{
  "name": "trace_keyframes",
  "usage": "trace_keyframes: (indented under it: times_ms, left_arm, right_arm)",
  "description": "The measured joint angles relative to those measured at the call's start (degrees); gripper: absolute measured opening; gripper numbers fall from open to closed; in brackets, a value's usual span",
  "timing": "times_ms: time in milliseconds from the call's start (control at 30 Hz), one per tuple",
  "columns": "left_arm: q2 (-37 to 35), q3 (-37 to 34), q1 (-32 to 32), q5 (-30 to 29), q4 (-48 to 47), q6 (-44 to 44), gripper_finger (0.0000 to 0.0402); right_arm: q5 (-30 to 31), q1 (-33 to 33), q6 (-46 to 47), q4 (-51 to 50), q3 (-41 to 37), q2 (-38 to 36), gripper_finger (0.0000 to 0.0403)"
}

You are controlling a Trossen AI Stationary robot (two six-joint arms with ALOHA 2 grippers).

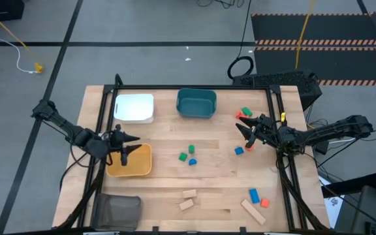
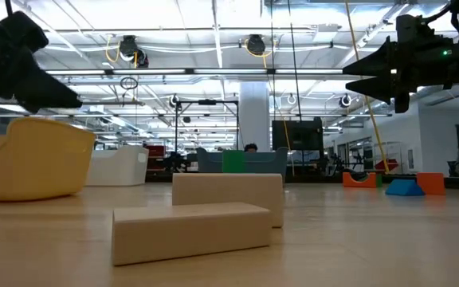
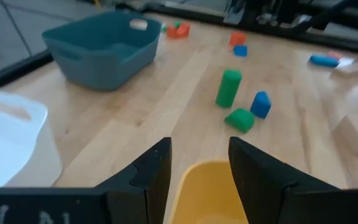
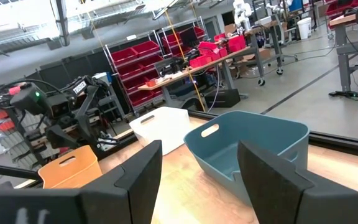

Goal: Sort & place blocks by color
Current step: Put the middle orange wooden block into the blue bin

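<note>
A: From above, where do you see the blocks?

B: You see three tan blocks [image 1: 188, 194] near the front edge; the longest [image 1: 253, 212] lies diagonally. One blue block [image 1: 254, 195] and one orange block [image 1: 264, 203] lie beside it. In the middle stand two green blocks [image 1: 190, 150] and one blue. Near the right gripper [image 1: 247, 134], whose fingers are spread with nothing between, are red, green and blue pieces.

A: And the left gripper [image 1: 124, 149]?

B: It hangs over the yellow tray [image 1: 142, 168], open and empty.

A: The low view?

B: Two tan blocks [image 2: 190, 229] lie crosswise; the nearer one partly hides the other.

A: The wrist views?

B: In the left one, a green cylinder [image 3: 229, 87] stands upright. In the right one, you see the teal bin [image 4: 253, 149] and white tray [image 4: 163, 126]; no block is visible.
</note>
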Motion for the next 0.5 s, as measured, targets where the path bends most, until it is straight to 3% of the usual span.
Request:
trace_keyframes:
  times_ms: [267,400,500]
  left_arm:
    - [0.0,0.0,0.0,0.1,12.8,3.0,0.0161]
    - [0.0,0.0,0.0,2.6,15.1,4.9,0.0161]
    - [0.0,0.0,0.0,3.1,15.6,1.3,0.0161]
  right_arm:
    - [0.0,0.0,0.0,0.0,0.0,0.0,0.0203]
    - [0.0,0.0,-1.2,0.0,0.0,0.0,0.0203]
    - [0.0,0.0,-1.5,0.0,0.0,0.0,0.0203]
